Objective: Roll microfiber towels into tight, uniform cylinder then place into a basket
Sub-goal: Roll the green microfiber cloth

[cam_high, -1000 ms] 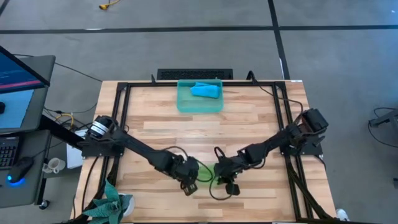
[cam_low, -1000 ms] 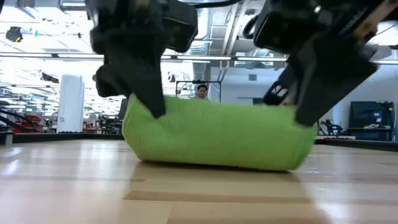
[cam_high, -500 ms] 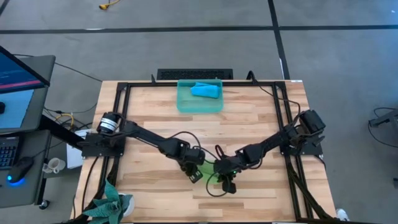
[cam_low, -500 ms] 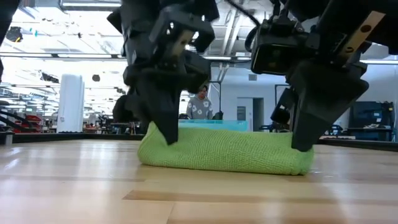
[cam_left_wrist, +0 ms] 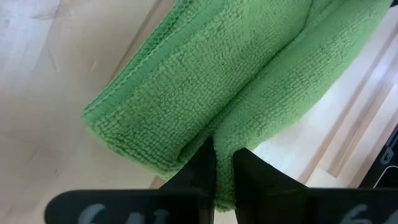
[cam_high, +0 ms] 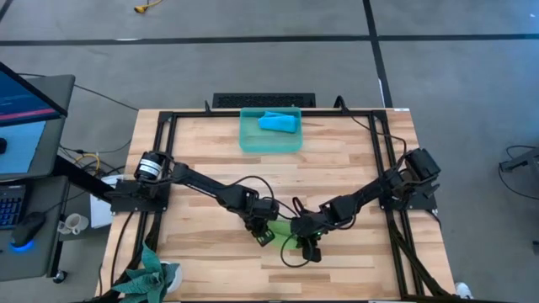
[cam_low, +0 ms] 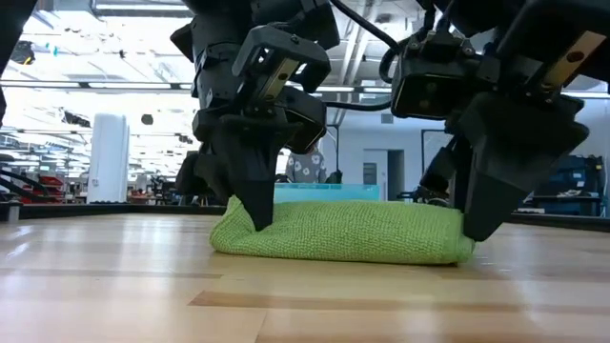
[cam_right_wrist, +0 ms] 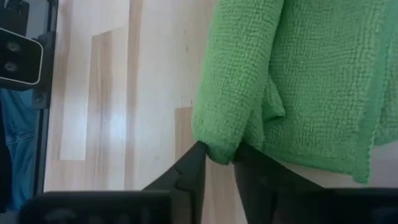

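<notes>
The lime green towel lies as a low folded bundle on the wooden table near its front edge, between my two grippers; it also shows in the high view. My left gripper is shut on its left end, my right gripper is opening at its right end. The sky blue towel lies rolled in the teal basket at the table's far edge. My left gripper pinches a fold of the towel between its two fingers at the bundle's left end, coming from above and slanting down. The towel lies on the table below it. My right gripper is letting go of a rounded fold between its two fingers at the bundle's right end, from above and slanting down. The towel's underside rests on the table.
A black frame rail runs round the table. A green plant stands at the near left corner. A monitor and desk stand left of the table. A person stands far beyond the table.
The left gripper has gone a little toward the table's far edge, keeping hold of the towel's left end. The green towel has moved with it away from the near edge and now lies lower and flatter on the table.
</notes>
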